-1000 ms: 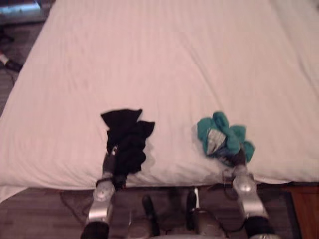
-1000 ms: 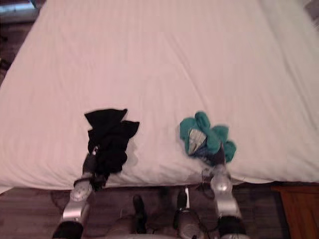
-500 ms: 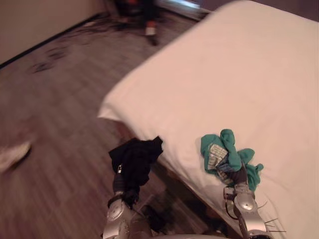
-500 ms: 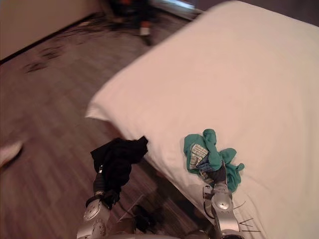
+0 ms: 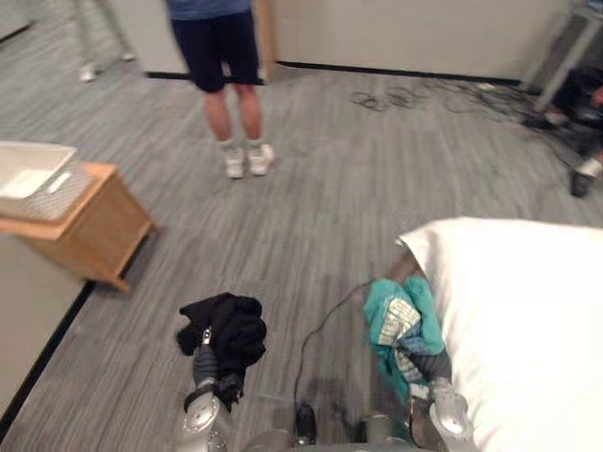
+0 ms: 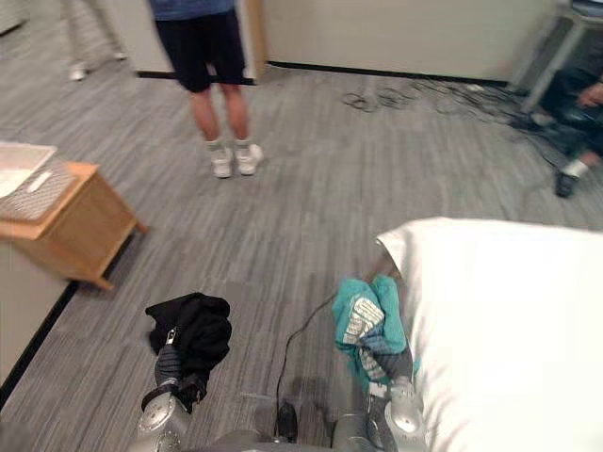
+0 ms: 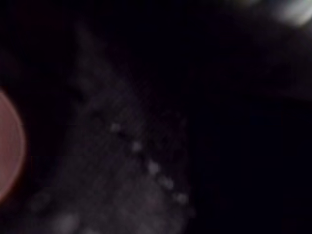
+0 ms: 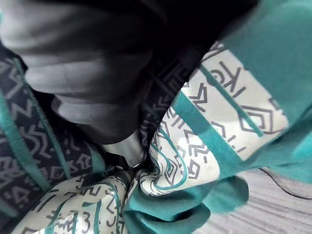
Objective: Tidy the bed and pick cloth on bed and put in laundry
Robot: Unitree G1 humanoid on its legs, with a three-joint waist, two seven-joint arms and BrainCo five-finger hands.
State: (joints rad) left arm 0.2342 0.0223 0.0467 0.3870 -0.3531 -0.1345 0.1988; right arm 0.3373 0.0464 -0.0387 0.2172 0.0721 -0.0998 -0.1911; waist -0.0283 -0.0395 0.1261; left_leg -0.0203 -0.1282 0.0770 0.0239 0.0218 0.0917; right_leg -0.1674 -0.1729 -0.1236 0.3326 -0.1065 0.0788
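Note:
A bunched black cloth (image 5: pixel 226 330) hangs over the grey floor with my left hand (image 5: pixel 203 365) shut on it from below; up close the black cloth (image 7: pixel 146 122) covers the left wrist view. A teal cloth with a white and black pattern (image 5: pixel 396 320) is held up beside the bed's corner, my right hand (image 5: pixel 426 364) shut on it. In the right wrist view the teal cloth (image 8: pixel 234 97) wraps round the hand's dark cover (image 8: pixel 92 73). The white bed (image 5: pixel 528 320) lies at the right.
A person's bare legs in white shoes (image 5: pixel 236 113) stand ahead on the grey floor. A wooden bedside cabinet (image 5: pixel 80 221) with a white tray (image 5: pixel 28 168) stands at the left by a wall. Cables (image 5: pixel 396 96) lie far ahead; another person's shoe (image 5: pixel 584 174) shows at the right.
The camera has swung left, away from the bed toward the open floor. Both cloths, lifted off the mattress, stay in my hands and now hang over the floor and the bed's corner.

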